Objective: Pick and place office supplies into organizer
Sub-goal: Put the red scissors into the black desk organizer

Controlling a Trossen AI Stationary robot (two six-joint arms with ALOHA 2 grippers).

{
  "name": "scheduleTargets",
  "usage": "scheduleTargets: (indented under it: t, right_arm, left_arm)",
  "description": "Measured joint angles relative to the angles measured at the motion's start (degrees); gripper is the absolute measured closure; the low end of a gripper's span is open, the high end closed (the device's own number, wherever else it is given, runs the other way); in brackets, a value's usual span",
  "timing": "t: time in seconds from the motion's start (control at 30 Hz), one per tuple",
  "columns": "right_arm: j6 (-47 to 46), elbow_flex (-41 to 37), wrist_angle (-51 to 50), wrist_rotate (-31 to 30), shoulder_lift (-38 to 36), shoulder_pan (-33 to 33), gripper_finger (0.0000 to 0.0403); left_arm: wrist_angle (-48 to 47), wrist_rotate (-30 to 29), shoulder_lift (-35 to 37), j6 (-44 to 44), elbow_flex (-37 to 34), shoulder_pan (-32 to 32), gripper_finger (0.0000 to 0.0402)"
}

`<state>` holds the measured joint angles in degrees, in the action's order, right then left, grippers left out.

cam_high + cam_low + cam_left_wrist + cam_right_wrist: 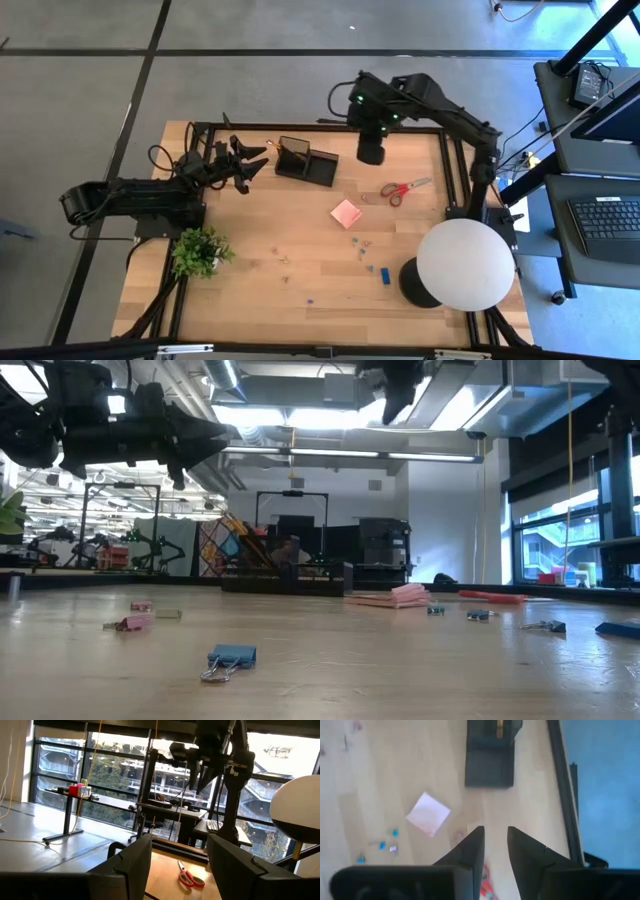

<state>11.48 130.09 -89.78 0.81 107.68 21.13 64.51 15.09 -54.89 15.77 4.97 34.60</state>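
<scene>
The black organizer stands at the table's far middle, with an orange-brown pencil upright in its taller cup. Red-handled scissors, a pink sticky-note pad, small blue clips and a blue block lie flat on the wood to its right and nearer. My right gripper hangs high above the table, right of the organizer, pointing down. Its fingers are narrowly open and hold nothing. My left gripper waits open just left of the organizer, holding nothing.
A white globe lamp on a round black base stands at the near right. A green potted plant sits at the near left. A blue binder clip and pink clips lie near the front. Bare wood spreads across the middle.
</scene>
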Motion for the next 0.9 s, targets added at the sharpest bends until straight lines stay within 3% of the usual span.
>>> scheduleTargets:
  t: [0.2, 0.5, 0.9]
  right_arm:
    - [-0.28, -19.42, 4.06, -0.34, -7.96, -1.34, 0.0315]
    - [8.39, -54.70, 25.96, -0.76, -21.05, -4.31, 0.0315]
    - [7.61, -78.19, 35.66, -2.59, -22.43, -4.11, 0.0315]
  left_arm:
    - [-0.09, 0.04, 0.00, 0.15, 0.00, 0.01, 0.0217]
    - [-0.07, 0.01, 0.00, 0.15, 0.00, 0.01, 0.0217]
    - [-0.07, -0.98, 0.00, 0.15, 0.02, -0.01, 0.0217]
